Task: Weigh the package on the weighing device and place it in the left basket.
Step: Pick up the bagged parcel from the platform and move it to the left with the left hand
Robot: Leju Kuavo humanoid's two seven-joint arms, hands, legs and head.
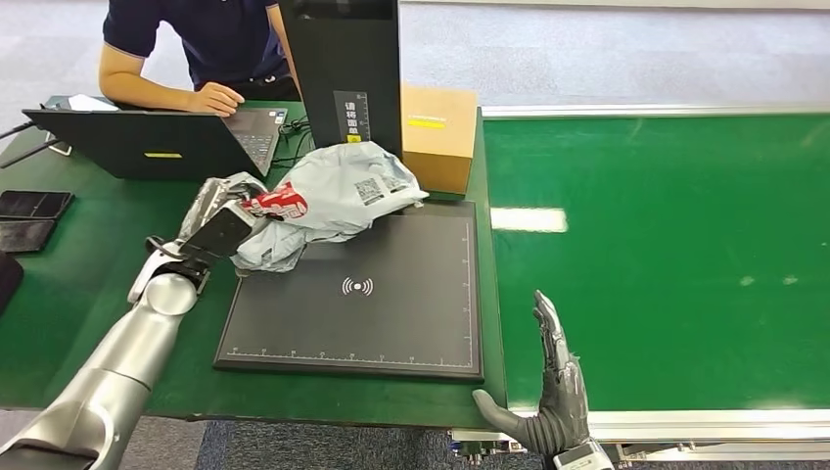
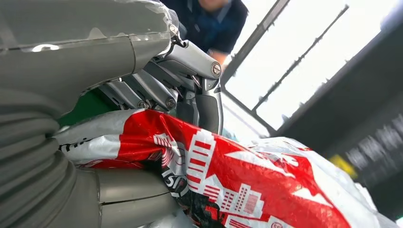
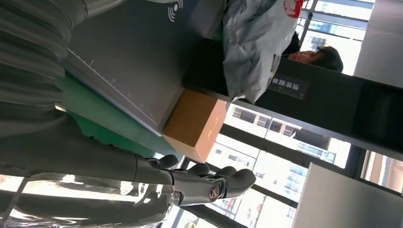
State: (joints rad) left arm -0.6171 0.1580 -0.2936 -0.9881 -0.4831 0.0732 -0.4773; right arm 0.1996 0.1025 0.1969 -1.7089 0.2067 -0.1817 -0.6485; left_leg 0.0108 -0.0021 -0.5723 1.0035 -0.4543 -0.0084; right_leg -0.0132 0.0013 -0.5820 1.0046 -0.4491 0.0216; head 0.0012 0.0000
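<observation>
1. Head view: left hand [image 1: 217, 227], left of centre, grips a grey plastic package [image 1: 328, 201] with a red printed patch at its left end.
2. Package is held in the air over the upper left corner of the black scale [image 1: 391, 304], partly over the green table [image 1: 88, 284].
3. Left wrist view: fingers [image 2: 209, 102] lie over the crumpled red and white package [image 2: 247, 180]; thumb presses from the other side.
4. Right hand [image 1: 548, 392], lower centre of the frame, holds nothing; fingers straight and together, thumb apart, at the table edge beside the green conveyor belt [image 1: 675, 245].
5. Cardboard box [image 1: 438, 135] stands at top centre beside a black column [image 1: 343, 69].
6. Upper left: a person [image 1: 196, 49] at a laptop [image 1: 147, 142].
</observation>
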